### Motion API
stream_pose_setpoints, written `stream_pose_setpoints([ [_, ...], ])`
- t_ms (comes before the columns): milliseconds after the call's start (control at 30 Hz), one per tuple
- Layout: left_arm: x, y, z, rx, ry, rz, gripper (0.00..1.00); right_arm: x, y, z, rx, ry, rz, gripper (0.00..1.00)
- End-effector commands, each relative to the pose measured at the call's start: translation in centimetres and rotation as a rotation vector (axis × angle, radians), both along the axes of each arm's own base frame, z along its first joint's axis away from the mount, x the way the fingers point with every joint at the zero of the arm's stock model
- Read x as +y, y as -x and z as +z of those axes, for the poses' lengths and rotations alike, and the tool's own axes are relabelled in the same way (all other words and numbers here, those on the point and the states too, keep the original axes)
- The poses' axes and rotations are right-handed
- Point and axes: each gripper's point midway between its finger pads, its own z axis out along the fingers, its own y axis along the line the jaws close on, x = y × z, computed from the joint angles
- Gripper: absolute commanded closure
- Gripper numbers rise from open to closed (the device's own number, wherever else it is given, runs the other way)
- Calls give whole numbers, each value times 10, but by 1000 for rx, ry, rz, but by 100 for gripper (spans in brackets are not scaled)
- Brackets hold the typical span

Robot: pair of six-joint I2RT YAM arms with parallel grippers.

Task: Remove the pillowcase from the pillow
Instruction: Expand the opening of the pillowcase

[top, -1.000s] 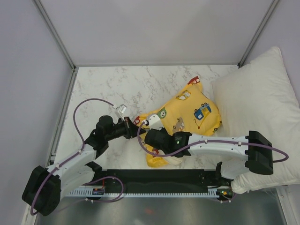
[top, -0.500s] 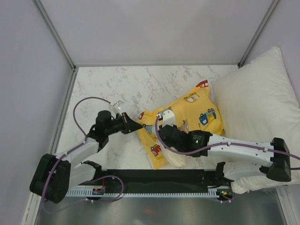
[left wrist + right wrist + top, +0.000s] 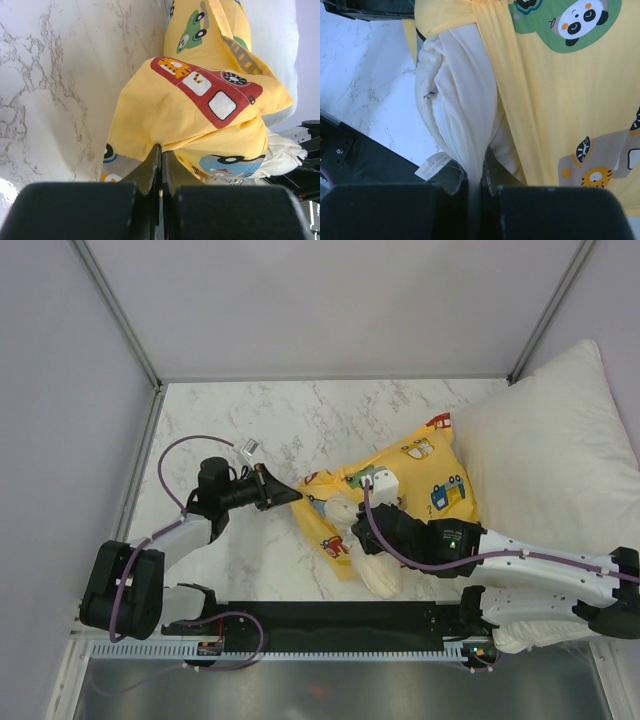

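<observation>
The left gripper (image 3: 160, 152) is seen pinched together on a corner of the pillowcase (image 3: 200, 105). The yellow cloth is bunched right at its tips and spreads away ahead of them across the marble table (image 3: 260, 420). Just beyond those tips, the right gripper (image 3: 476, 172) is clamped on a fold of the pillow (image 3: 455, 95). The pillow's cream end is bared beside the right gripper, on the side nearer the table's front edge. The rest of the pillowcase is spread out on the far side of the right gripper, lying against the large white pillow (image 3: 550, 450).
</observation>
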Motion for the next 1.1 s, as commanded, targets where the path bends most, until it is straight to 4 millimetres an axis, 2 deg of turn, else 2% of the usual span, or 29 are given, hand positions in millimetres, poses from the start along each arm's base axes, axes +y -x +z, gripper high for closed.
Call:
stream_pose_setpoints([
  [0,92,-102,-2,-117,-151,558,98,-66,36,-21,122,195,25,100],
  [267,91,-103,0,-129,-155,554,98,-62,36,-2,101,139,42,100],
  [367,85,-101,11,-178,-165,538,98,-59,34,-1,96,134,43,100],
  [400,82,-98,30,-232,-160,539,98,-56,34,-3,94,141,51,100],
  [433,70,-91,39,-283,-177,503,98,-48,31,-3,83,138,60,100],
  [467,68,-86,46,-295,-202,509,98,-44,29,-1,74,133,66,100],
  [500,56,-73,72,-365,-184,484,98,-32,25,6,51,96,73,100],
  [567,47,-54,88,-407,-197,443,98,-21,14,10,8,104,67,100],
  [600,36,-42,94,-420,-188,399,96,-13,11,19,-12,85,68,100],
  [633,33,-29,110,-458,-162,381,85,-4,3,20,-40,96,65,100],
  [700,18,-1,115,-456,-124,297,72,15,-5,26,-65,80,73,100],
  [733,12,8,113,-445,-115,265,58,21,-6,27,-78,83,85,100],
  [800,3,26,97,-379,-114,213,50,34,-12,31,-94,73,80,100],
  [833,-1,33,93,-361,-109,188,47,37,-15,33,-102,71,76,100],
  [933,-10,51,63,-287,-109,159,43,45,-22,42,-127,35,46,100],
  [1067,-19,69,48,-271,-105,137,43,51,-30,56,-159,-21,1,100],
])
